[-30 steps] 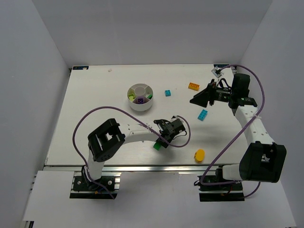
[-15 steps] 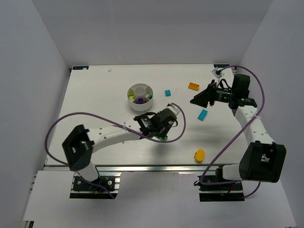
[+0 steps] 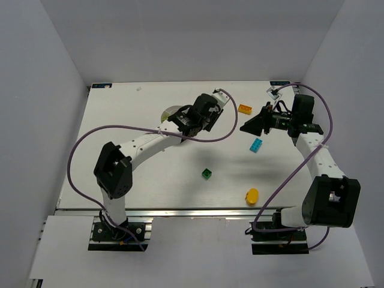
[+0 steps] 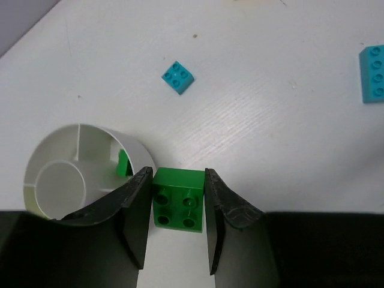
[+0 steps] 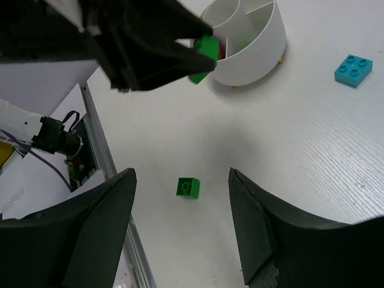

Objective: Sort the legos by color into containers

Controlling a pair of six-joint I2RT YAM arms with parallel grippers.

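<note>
My left gripper (image 4: 177,179) is shut on a bright green brick (image 4: 177,198) and holds it just beside the wall of the round white divided dish (image 4: 72,141). Another green brick (image 4: 123,163) lies in one wedge. From above, the left gripper (image 3: 182,122) covers most of the dish (image 3: 168,113). A dark green brick (image 3: 206,174) lies on the table, also in the right wrist view (image 5: 188,187). My right gripper (image 3: 245,127) hangs open and empty, its jaws wide apart (image 5: 181,177). A small cyan brick (image 4: 178,75), a long cyan brick (image 3: 256,144) and an orange brick (image 3: 244,108) lie loose.
A yellow disc (image 3: 252,195) lies near the front edge at the right. The left arm's purple cable (image 3: 90,144) loops over the left half of the table. White walls close in the table on three sides.
My left arm has swung from the near middle of the table up to the dish, carrying the bright green brick. The dark green brick stays where the gripper was. The right arm has not moved.
</note>
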